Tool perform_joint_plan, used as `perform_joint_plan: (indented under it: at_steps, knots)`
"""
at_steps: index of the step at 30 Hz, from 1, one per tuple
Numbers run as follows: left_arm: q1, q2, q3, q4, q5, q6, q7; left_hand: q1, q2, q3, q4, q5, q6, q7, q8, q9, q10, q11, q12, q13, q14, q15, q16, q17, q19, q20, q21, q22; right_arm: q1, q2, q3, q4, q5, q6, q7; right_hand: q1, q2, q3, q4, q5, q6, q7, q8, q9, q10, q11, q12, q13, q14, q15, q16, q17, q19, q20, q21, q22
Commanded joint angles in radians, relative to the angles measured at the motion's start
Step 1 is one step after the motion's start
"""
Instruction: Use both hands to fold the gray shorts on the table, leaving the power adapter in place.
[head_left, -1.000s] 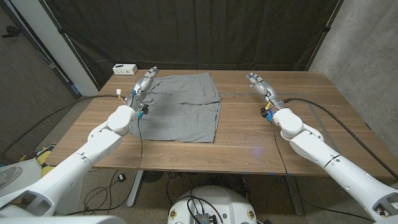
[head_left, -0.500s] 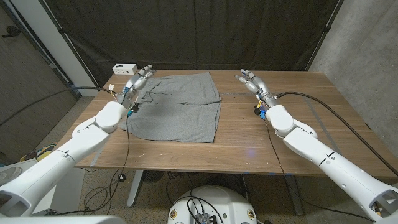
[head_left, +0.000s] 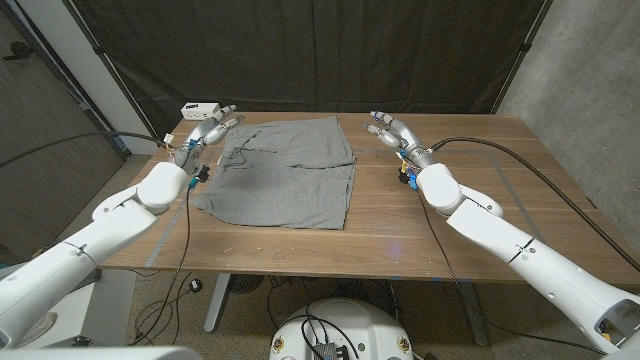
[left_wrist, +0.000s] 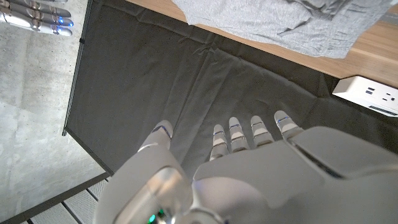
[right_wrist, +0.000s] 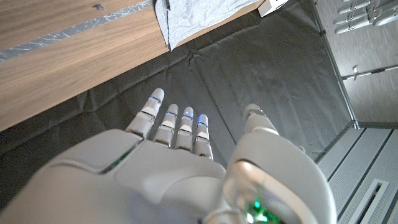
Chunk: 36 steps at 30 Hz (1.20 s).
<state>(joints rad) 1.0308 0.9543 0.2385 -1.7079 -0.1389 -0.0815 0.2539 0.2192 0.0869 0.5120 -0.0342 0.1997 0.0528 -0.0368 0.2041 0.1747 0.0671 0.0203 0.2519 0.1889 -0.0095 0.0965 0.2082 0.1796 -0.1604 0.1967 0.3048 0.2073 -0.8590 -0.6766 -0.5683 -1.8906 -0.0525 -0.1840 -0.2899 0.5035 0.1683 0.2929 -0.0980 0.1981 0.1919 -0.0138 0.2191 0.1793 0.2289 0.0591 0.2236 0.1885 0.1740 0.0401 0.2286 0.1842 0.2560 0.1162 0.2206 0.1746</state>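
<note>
We find the gray shorts spread flat on the left-centre of the wooden table, with the white power adapter just beyond their far left corner, apart from the cloth. The fabric looks light, thin and limp, so we judge it will sag and crease unless we pinch it at the far corners of the shorts. Our left hand hovers by the far left corner and our right hand off the far right edge, both with fingers extended, slightly apart, holding nothing.
</note>
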Motion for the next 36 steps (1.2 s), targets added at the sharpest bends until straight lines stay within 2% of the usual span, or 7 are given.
perform_joint_plan:
  at_steps: [1,9,15,28,31,32,36]
  knots:
    - [0.065,0.061,-0.053,-0.041,0.022,0.016,0.001,0.014,0.001,0.002,-0.010,-0.002,0.025,0.005,0.008,0.005,0.024,0.001,0.009,0.004,0.018,0.003,0.006,0.003,0.012,0.006,0.007,0.003,0.012,-0.002,-0.048,-0.075,-0.096,-0.095,0.016,0.017,0.000,0.011,-0.008,-0.006,0.019,0.001,0.010,0.004,0.019,-0.007,0.005,0.002,0.019,-0.003,0.007,0.001,0.016,0.002,0.006,0.004]
    - [0.154,0.114,-0.117,-0.125,0.061,0.094,0.035,0.026,0.001,0.005,-0.024,-0.006,0.054,0.005,0.013,0.005,0.053,-0.007,0.014,0.004,0.036,-0.008,0.007,0.004,0.020,0.007,0.009,0.004,0.024,-0.004,-0.088,-0.117,-0.163,-0.150,0.044,0.051,-0.002,0.028,-0.030,-0.007,0.039,-0.003,0.006,0.004,0.037,-0.017,0.002,0.002,0.049,-0.013,0.009,-0.001,0.035,0.004,0.009,0.005]
    - [0.225,0.145,-0.171,-0.184,0.088,0.156,0.047,0.044,0.006,0.012,-0.040,-0.007,0.097,0.014,0.022,0.006,0.063,-0.010,0.012,0.004,0.039,-0.008,0.003,0.003,0.025,0.007,0.010,0.004,0.030,-0.004,-0.124,-0.155,-0.236,-0.211,0.056,0.074,-0.009,0.034,-0.045,-0.009,0.066,-0.004,0.009,0.005,0.064,-0.010,0.005,0.002,0.069,-0.019,0.010,0.000,0.047,0.006,0.010,0.005]
    - [0.358,0.154,-0.292,-0.271,0.150,0.240,0.037,0.083,0.023,0.029,-0.069,-0.008,0.136,0.017,0.024,0.007,0.083,-0.021,0.009,0.004,0.055,-0.025,0.001,0.002,0.054,0.008,0.020,0.003,0.003,0.004,-0.162,-0.212,-0.324,-0.267,0.063,0.086,-0.016,0.028,-0.043,-0.011,0.140,0.007,0.017,0.006,0.128,-0.014,0.010,0.004,0.160,-0.051,0.040,0.011,0.087,-0.002,0.016,0.007]
    - [0.385,0.154,-0.316,-0.293,0.174,0.266,0.026,0.099,0.031,0.037,-0.080,-0.008,0.153,0.016,0.026,0.007,0.095,-0.023,0.011,0.004,0.062,-0.027,0.001,0.002,0.061,0.008,0.022,0.003,-0.006,0.003,-0.171,-0.226,-0.351,-0.284,0.063,0.096,-0.025,0.025,-0.049,-0.009,0.166,0.014,0.022,0.007,0.149,-0.014,0.012,0.005,0.176,-0.056,0.043,0.011,0.095,-0.002,0.016,0.007]
    - [0.393,0.154,-0.324,-0.301,0.184,0.276,0.024,0.106,0.033,0.039,-0.084,-0.009,0.163,0.016,0.028,0.007,0.101,-0.026,0.011,0.004,0.067,-0.028,0.001,0.001,0.064,0.008,0.022,0.003,-0.009,0.004,-0.171,-0.228,-0.355,-0.286,0.062,0.097,-0.027,0.024,-0.049,-0.008,0.174,0.016,0.023,0.007,0.155,-0.005,0.012,0.005,0.183,-0.061,0.045,0.012,0.098,-0.002,0.017,0.007]
    - [0.424,0.151,-0.349,-0.332,0.236,0.313,0.019,0.118,0.032,0.042,-0.095,-0.010,0.181,0.010,0.030,0.008,0.112,-0.032,0.012,0.004,0.072,-0.036,0.000,0.001,0.074,0.009,0.025,0.003,-0.019,0.002,-0.187,-0.246,-0.397,-0.310,0.067,0.110,-0.036,0.023,-0.057,-0.005,0.196,0.016,0.028,0.008,0.170,-0.011,0.012,0.006,0.202,-0.068,0.050,0.011,0.111,-0.004,0.019,0.008]
